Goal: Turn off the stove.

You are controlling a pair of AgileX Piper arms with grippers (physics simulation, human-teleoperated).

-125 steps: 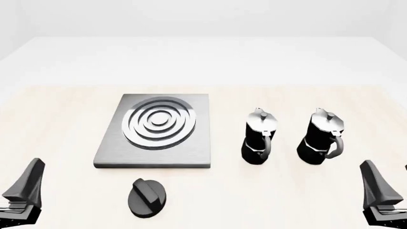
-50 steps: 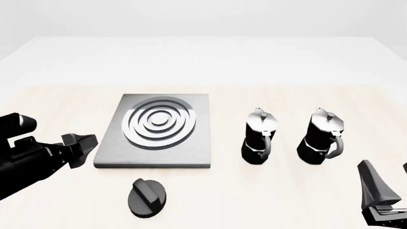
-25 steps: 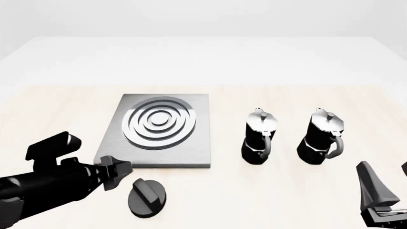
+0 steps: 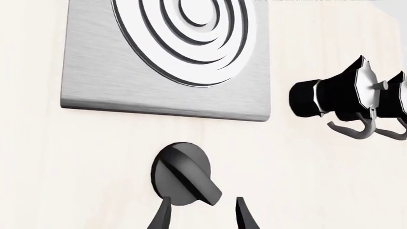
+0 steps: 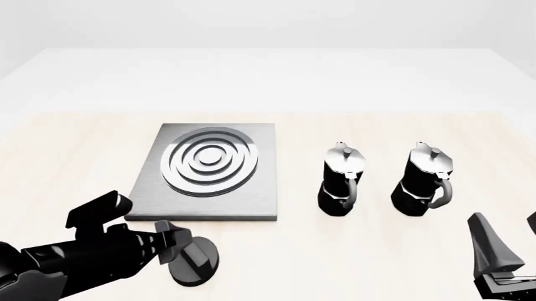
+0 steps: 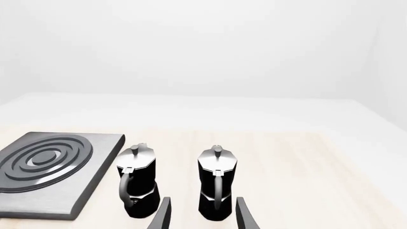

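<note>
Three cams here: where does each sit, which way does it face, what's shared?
Front: fixed above and behind the arms, facing forward-down; left tool at knob, right tool low.
Left wrist: behind its fingers, facing knob and stove.
Right wrist: faces pots.
Shared: stove, pots.
</note>
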